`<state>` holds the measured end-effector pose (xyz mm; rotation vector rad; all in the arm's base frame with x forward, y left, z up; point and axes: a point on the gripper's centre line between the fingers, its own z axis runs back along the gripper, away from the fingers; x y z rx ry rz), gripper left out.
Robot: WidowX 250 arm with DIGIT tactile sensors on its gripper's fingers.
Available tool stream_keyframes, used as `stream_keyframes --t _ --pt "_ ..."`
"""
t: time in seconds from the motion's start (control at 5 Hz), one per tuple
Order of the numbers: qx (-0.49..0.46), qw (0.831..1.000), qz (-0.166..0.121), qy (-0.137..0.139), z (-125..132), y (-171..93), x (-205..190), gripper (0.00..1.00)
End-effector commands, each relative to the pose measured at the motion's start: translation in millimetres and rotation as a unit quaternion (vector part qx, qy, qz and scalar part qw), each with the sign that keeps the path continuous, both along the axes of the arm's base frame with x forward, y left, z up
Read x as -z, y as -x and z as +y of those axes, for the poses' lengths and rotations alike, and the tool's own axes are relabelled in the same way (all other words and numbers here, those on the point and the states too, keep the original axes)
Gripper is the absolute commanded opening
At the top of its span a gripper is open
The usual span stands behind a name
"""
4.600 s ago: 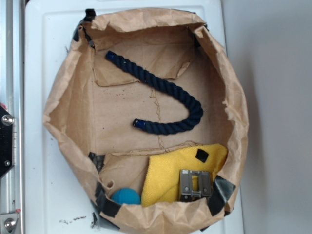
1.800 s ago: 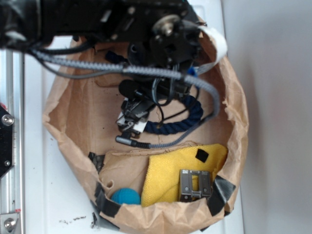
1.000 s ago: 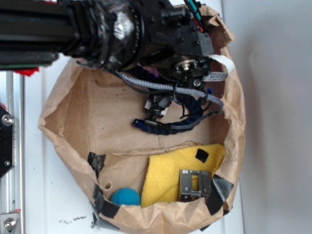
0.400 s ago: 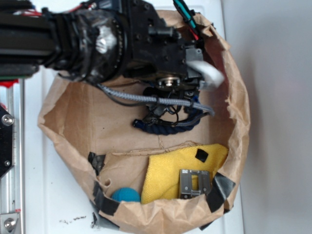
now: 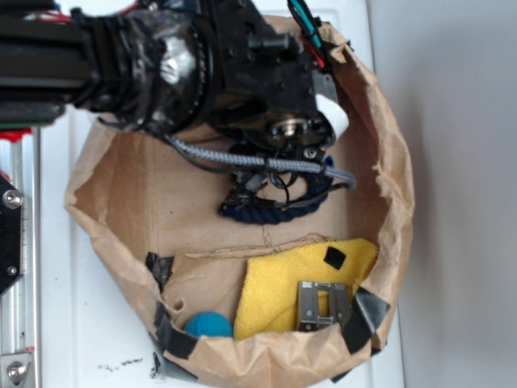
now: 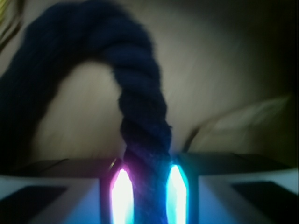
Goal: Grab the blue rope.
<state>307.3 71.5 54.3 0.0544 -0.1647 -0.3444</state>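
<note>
The blue rope (image 5: 279, 212) lies inside the brown paper bag (image 5: 396, 186); only its lower stretch and the bend show under the black arm. My gripper (image 5: 265, 181) reaches down onto the rope's middle, mostly hidden by the wrist. In the wrist view the dark navy twisted rope (image 6: 140, 116) runs straight up from between my two fingers and curves away to the upper left. My gripper (image 6: 145, 182) is shut on it, with the glowing pads (image 6: 122, 191) pressed against both of its sides.
A yellow cloth (image 5: 283, 283) with a metal clip (image 5: 323, 305) lies at the bag's front. A teal ball (image 5: 208, 325) sits in the front left corner. The grey braided cable (image 5: 242, 160) hangs across the rope. The bag's walls stand close all round.
The arm has come into the bag and settled over the rope's bend. Since 0.4 s ago the wrist has moved slightly right and up in the picture; the rope's lower stretch has shifted a little.
</note>
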Motion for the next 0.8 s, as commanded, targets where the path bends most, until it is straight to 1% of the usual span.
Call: stream_keyframes --t 0.0,0.2,0.4,0.6 --pt "-0.032 0.997 -0.052 0.049 -24 4 -115 0.00" --pt "-0.016 0.996 -0.044 0.080 -44 13 -141 0.00" --pt "-0.016 0.996 -0.043 0.076 -59 19 -157 0.00" --pt "-0.087 0.995 -0.049 -0.005 -68 19 -154 0.00"
